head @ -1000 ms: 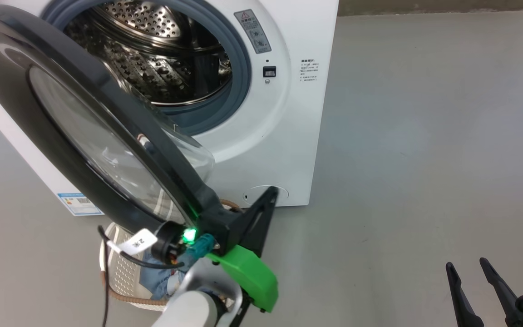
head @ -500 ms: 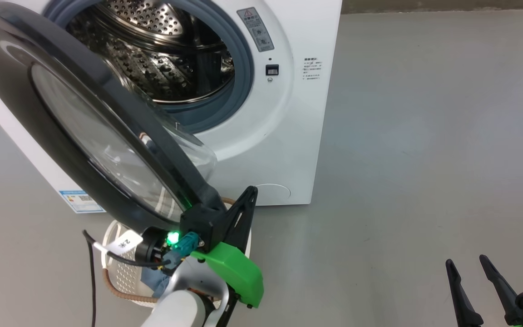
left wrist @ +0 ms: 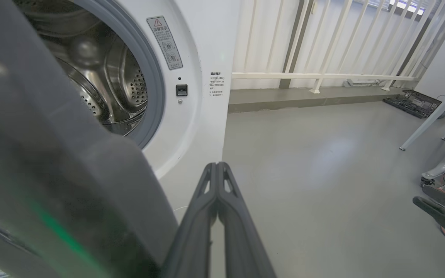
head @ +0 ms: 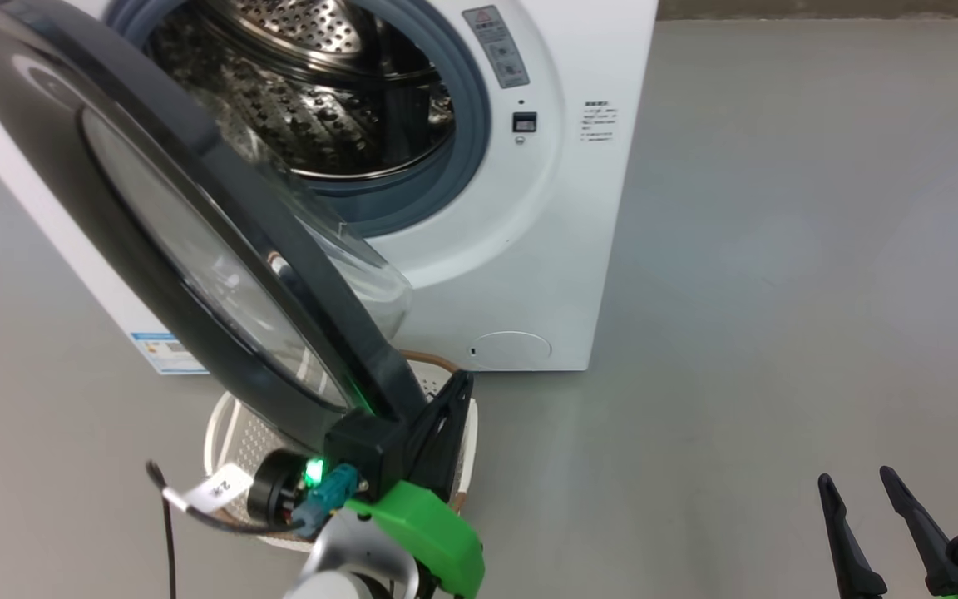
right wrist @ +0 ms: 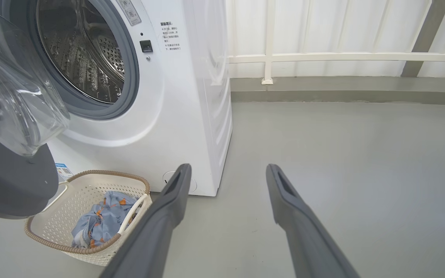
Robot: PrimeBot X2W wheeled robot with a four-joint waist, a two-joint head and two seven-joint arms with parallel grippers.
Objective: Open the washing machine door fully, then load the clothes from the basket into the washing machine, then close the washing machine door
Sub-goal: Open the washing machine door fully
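A large round glossy black washing machine door [head: 188,225], its clear glass bowl window bulging toward the machine, stands swung out across the left half of the head view, well clear of the opening. Beneath its lower edge, at the lower left of the frame, a small cream-white perforated plastic basket [right wrist: 72,208] with a brown woven-look rim sits on the grey floor [head: 778,291], just in front of the machine. In the right wrist view, light blue clothes [right wrist: 99,220] printed with small orange figures lie heaped inside it.

At the bottom of the head view, left of centre, the robot's left hand [head: 461,387] sits right at the door's lowest rim. Its two dark fingers are pressed together on nothing, tips pointing toward the machine's foot; whether the hand touches the door cannot be told. A bright green plastic cover [head: 421,532] wraps the wrist behind it.

At the centre, the big white boxy front-loading washing machine [head: 545,233] shows its grey rubber gasket [head: 466,158] and perforated steel drum [head: 321,108], with a round flap [head: 512,349] low on its front. In the lower right corner, the right hand [head: 855,478] hovers above the floor, well apart from the machine and basket, fingers spread wide and holding nothing.
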